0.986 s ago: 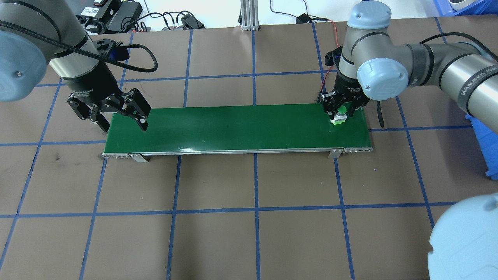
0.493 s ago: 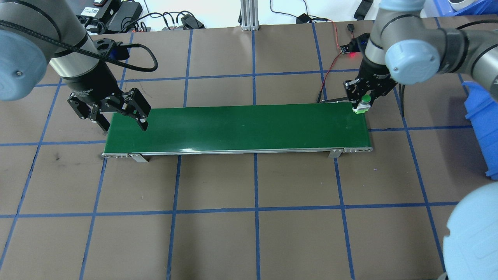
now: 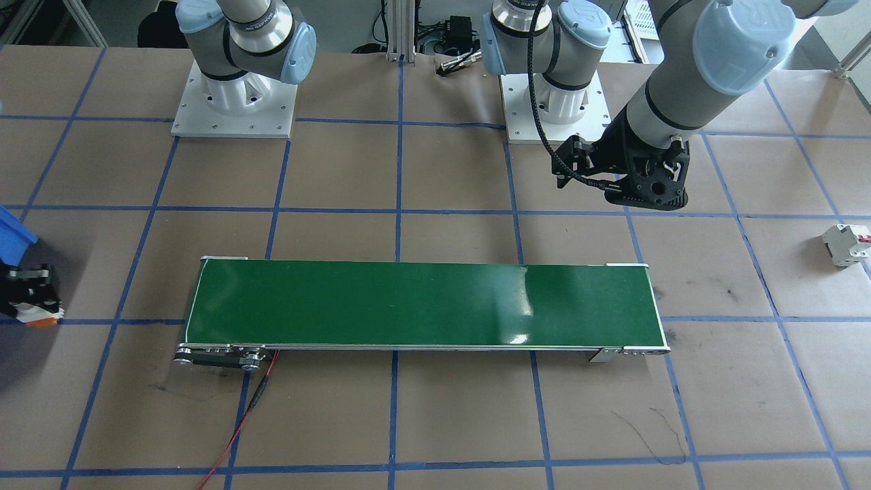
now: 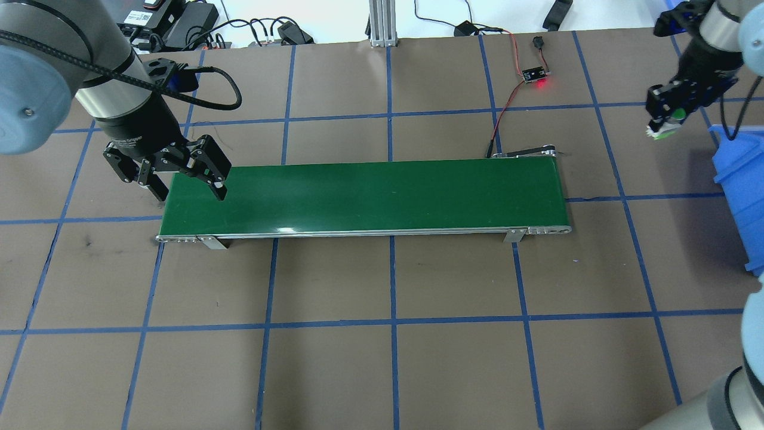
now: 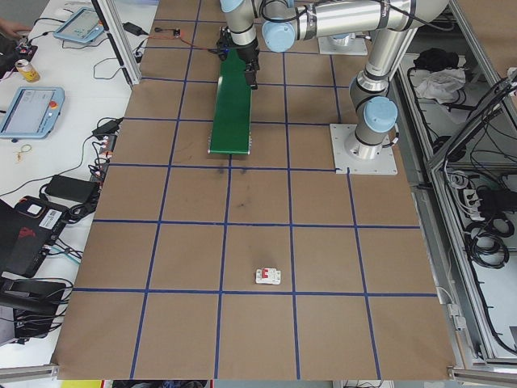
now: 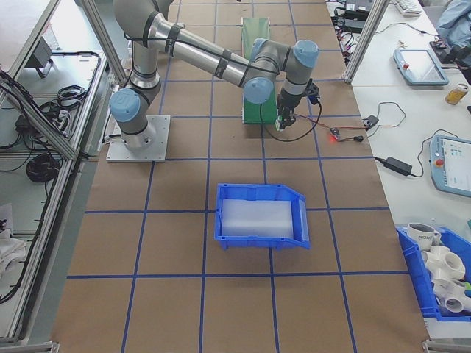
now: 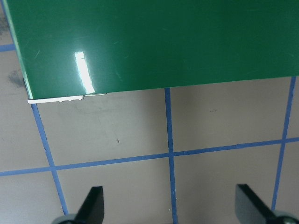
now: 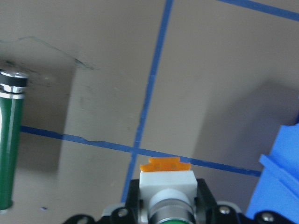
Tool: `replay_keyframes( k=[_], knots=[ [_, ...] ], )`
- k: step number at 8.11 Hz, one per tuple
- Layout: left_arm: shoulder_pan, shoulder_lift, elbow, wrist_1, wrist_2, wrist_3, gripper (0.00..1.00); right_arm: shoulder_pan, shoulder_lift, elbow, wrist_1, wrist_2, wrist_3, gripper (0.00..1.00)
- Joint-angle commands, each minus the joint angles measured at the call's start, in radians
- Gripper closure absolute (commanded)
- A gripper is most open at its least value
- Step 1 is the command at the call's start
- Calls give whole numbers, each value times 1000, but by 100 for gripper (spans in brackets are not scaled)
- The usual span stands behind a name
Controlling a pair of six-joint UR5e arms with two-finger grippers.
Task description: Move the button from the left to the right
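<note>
Right gripper (image 4: 664, 122): clamped on the button, raised above the desk, between the belt's end and the blue bin
Left gripper (image 4: 185, 188): jaws spread wide, holding nothing, above the belt's other end
Desk (image 4: 382, 358): brown surface with a blue tape grid
Conveyor belt (image 4: 364, 194): green, lengthwise across the desk, its top bare
Blue bin (image 6: 261, 213): on the desk beyond the belt's end, near the right gripper
Circuit breaker (image 3: 846, 244): white, well apart from the belt
Button (image 8: 168, 179): between the right gripper's fingers, orange-red base pointing outward, off the belt

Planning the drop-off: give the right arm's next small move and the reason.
Probably carry on toward the blue bin: the right gripper holds the button above bare table, off the belt and short of the bin.
</note>
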Motion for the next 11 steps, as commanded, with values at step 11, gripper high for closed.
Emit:
replay_keyframes(
  k=[11],
  knots=[
    [0, 0, -5, 0, 0, 2, 0, -428, 171, 67, -342, -4, -565, 66]
  ],
)
